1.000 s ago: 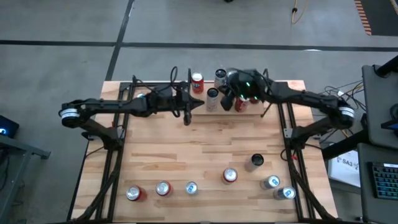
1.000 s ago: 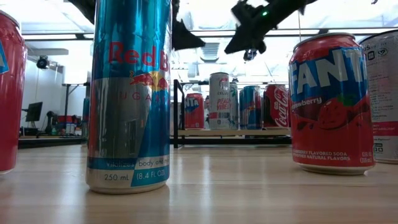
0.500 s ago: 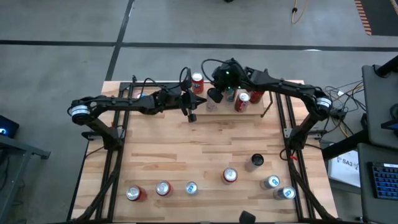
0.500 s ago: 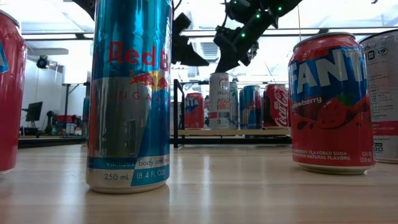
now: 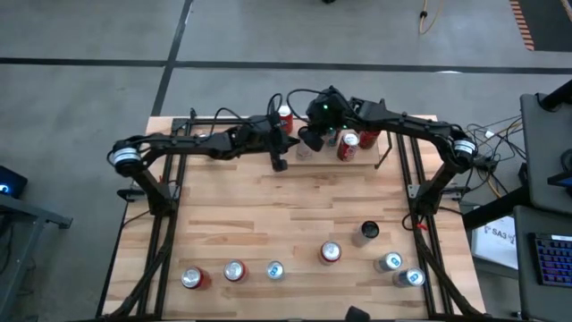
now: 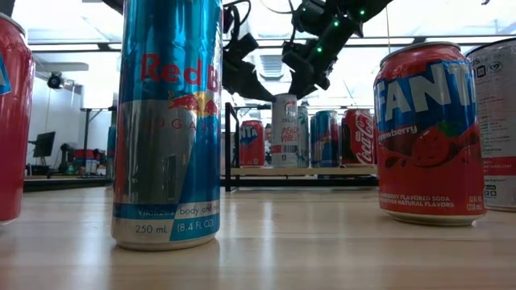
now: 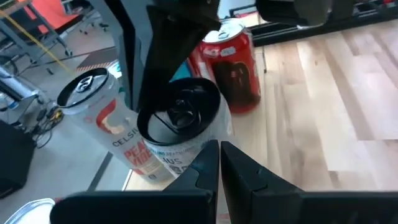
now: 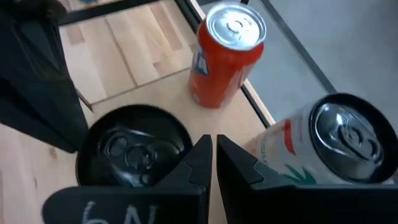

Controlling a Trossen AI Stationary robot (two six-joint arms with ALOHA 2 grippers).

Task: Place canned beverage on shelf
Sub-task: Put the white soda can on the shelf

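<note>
Black-topped can (image 7: 180, 121) stands upright on the shelf (image 5: 380, 148) — long axis vertical.

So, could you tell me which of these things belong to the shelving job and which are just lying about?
Job: shelf, Celsius can and Coca-Cola can on it, Red Bull can and Fanta can waiting on the table, left gripper, right gripper, both by the shelf.
Lying about: keyboard, orange cable.

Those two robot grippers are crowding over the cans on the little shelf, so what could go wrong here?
The left gripper and right gripper hover close together above the shelf, so they might collide. The cans stand packed, so a low finger could tip the black-topped can into the Coca-Cola can.
</note>
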